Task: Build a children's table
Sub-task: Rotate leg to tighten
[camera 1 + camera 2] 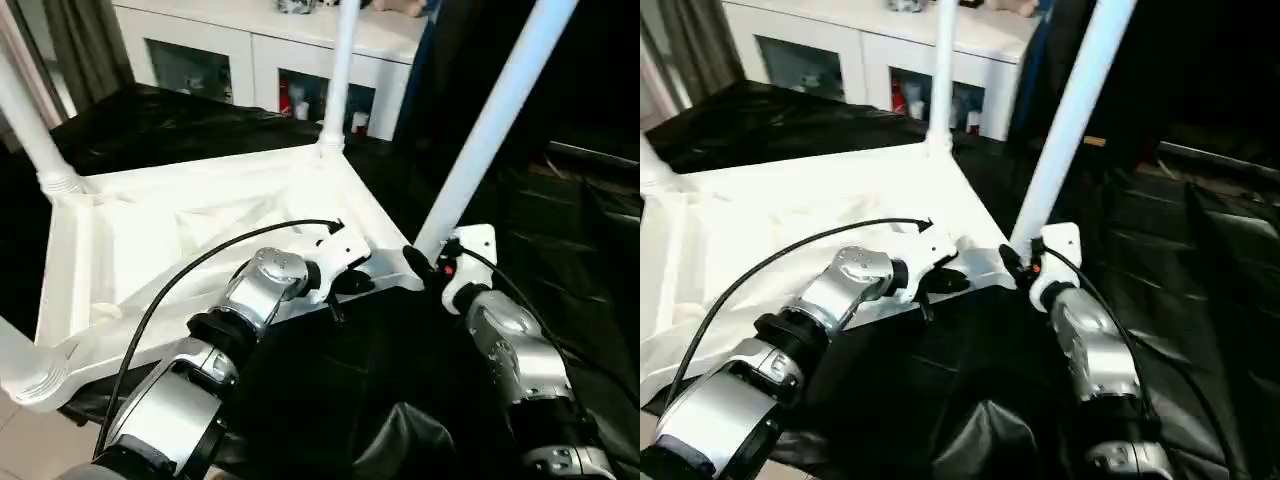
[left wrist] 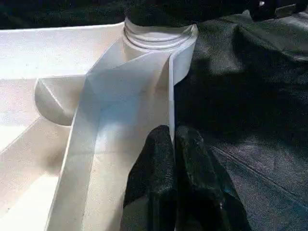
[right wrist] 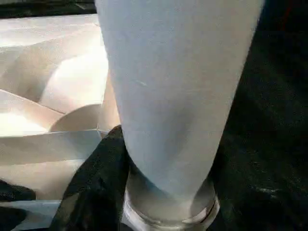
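The left gripper (image 2: 174, 159) has its fingers pressed together on the rim of the upturned table top (image 1: 150, 240). The right gripper (image 1: 428, 268) clasps the leg (image 1: 490, 125) just above its corner socket, fingers spread around it.

No text, label, brand, number or sign can be read on anything in these views.
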Motion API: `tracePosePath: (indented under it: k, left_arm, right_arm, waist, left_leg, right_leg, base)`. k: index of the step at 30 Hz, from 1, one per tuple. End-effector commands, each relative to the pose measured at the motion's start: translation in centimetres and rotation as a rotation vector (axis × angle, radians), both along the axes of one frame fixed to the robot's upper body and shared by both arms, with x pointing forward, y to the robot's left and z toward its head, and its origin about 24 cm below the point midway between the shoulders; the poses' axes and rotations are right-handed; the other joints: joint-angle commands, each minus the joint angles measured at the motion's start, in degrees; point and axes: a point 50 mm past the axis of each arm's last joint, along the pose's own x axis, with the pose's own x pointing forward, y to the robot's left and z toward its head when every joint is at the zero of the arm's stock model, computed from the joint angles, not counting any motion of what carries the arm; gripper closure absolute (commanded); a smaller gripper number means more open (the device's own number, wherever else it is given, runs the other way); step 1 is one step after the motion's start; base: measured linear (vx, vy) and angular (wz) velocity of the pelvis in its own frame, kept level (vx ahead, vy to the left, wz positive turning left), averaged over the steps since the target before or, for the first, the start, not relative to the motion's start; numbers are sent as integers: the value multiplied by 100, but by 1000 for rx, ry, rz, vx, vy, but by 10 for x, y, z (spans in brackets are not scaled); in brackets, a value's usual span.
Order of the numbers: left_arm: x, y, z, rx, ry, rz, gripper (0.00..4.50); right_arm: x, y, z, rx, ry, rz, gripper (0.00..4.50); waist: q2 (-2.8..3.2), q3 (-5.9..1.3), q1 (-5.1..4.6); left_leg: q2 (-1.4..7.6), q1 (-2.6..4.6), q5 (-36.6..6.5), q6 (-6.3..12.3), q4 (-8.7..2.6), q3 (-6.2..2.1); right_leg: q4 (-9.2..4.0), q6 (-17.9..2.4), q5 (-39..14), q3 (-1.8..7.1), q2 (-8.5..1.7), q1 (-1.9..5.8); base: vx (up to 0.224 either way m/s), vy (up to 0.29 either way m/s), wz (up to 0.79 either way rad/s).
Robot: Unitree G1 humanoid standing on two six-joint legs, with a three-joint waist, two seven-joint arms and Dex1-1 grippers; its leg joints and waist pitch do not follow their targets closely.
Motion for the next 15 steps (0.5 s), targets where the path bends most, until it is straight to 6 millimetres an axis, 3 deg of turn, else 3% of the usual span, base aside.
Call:
tracePosePath:
  k: [1, 4, 5, 7, 8, 10, 13, 15]
  left_arm:
    - [9, 5, 9, -64, -75, 81, 450]
    - [5, 2, 11, -100, -88, 20, 450]
    - [5, 2, 12, -103, -90, 12, 450]
    - [3, 2, 12, -120, -95, -10, 450]
    - [2, 1, 13, -138, -98, -20, 450]
    - [-3, 0, 14, -178, -91, -60, 450]
    - [-6, 0, 14, -191, -100, -83, 450]
    - [-8, 1, 15, -206, -99, -99, 450]
  right_arm:
    - [-7, 15, 3, 43, -17, 147, 161]
    - [-8, -3, 12, 39, -39, 162, 145]
    - [-9, -6, 14, 39, -42, 166, 145]
    - [-13, -22, 20, 38, -54, 186, 145]
    - [-18, -35, 25, 48, -58, 200, 145]
    - [-29, -58, 30, 39, -55, 243, 145]
    - [-35, -64, 29, 24, -39, 269, 145]
    - [-39, -67, 27, 12, -23, 283, 145]
  waist:
    - [-64, -309, -13]
    - [-83, -302, -70]
    - [-85, -322, -73]
    - [-79, -327, -71]
    - [-46, -331, -64]
    - [-68, -340, -17]
    - [-79, -347, 14]
    - [-94, -334, 8]
  left_leg:
    - [162, 9, -897, 244, -374, -91]
    - [151, -20, -917, 272, -378, -104]
    - [162, 2, -862, 313, -362, -103]
    - [171, -5, -691, 379, -345, -93]
    - [165, 0, -588, 436, -332, -84]
    - [173, -4, -470, 592, -300, -71]
    - [156, -15, -418, 698, -278, -57]
    - [162, -4, -557, 674, -285, -59]
  right_leg:
    - [-457, -959, -929, 277, -422, 251]
    - [-481, -875, -1131, 262, -415, 263]
    - [-471, -907, -1063, 266, -424, 264]
    - [-428, -1024, -741, 273, -412, 257]
    - [-409, -1088, -490, 277, -403, 261]
    - [-363, -1249, -23, 281, -399, 292]
    - [-351, -1339, 143, 271, -399, 287]
    - [-385, -1313, -180, 255, -403, 271]
  base:
    - [0, 0, 0]
    - [0, 0, 0]
    - [0, 0, 0]
    - [0, 0, 0]
    - [0, 0, 0]
    - [0, 0, 0]
    - [0, 0, 0]
    - [0, 0, 0]
